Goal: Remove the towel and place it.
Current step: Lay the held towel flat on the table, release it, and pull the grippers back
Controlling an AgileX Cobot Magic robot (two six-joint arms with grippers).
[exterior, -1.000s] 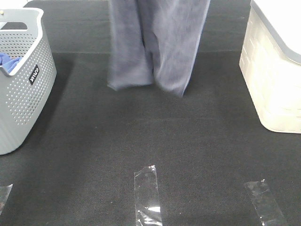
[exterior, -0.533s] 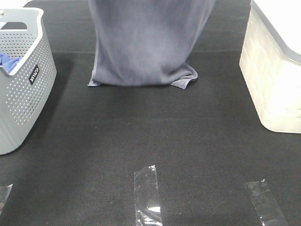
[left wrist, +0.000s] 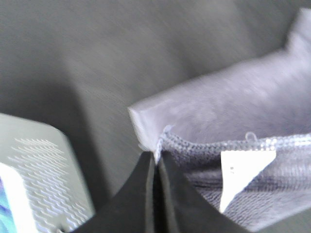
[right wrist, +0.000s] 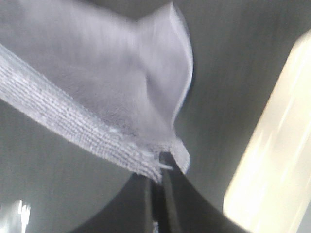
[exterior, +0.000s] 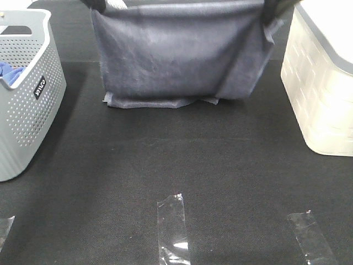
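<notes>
The greyish-lavender towel (exterior: 176,55) hangs spread wide between my two grippers at the far middle of the black mat. Its lower edge lies folded on the mat. My left gripper (exterior: 102,5) is shut on the towel's upper left corner; the left wrist view shows the fingertips (left wrist: 155,162) pinching the hem (left wrist: 194,145) beside a white label (left wrist: 243,170). My right gripper (exterior: 271,14) is shut on the upper right corner; the right wrist view shows its closed tips (right wrist: 160,160) on the towel (right wrist: 112,97).
A grey perforated basket (exterior: 25,94) with a bright blue cloth (exterior: 10,70) inside stands at the left. A white bin (exterior: 322,83) stands at the right. Strips of clear tape (exterior: 172,229) lie on the near mat (exterior: 176,160).
The towel has been pulled out wide, from a narrow hanging bunch to a flat spread sheet. Both grippers moved apart and lower, and the towel's lower edge now rests on the mat.
</notes>
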